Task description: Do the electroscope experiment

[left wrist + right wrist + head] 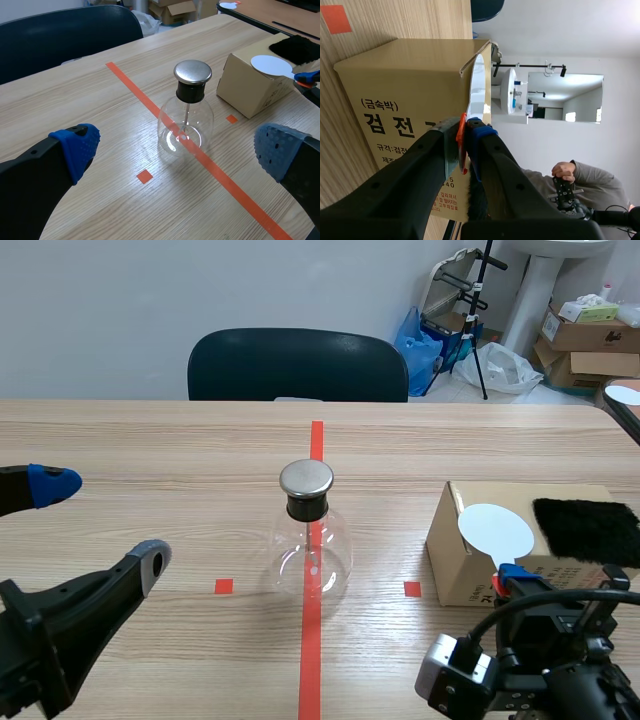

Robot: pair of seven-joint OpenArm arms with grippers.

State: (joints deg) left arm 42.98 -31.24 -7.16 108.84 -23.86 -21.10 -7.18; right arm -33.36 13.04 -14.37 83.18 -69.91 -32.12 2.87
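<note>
The electroscope (311,540), a clear glass flask with a black neck and a round metal cap, stands on the red centre tape; it also shows ahead of and between my left fingers (185,120). My left gripper (100,525) is open, to the flask's left, and holds nothing. My right gripper (465,142) is shut on the red handle of a white disc paddle (476,87), which rests against the cardboard box (405,85). In the scene view the paddle's disc (496,531) lies at the box's (470,570) near corner. A black fur cloth (585,530) lies on the box.
A dark chair (298,365) stands at the table's far side. Boxes, bags and a stand sit on the floor beyond. Small red tape squares (224,586) mark the table on both sides of the flask. A person's hand with a controller (565,182) appears in the right wrist view.
</note>
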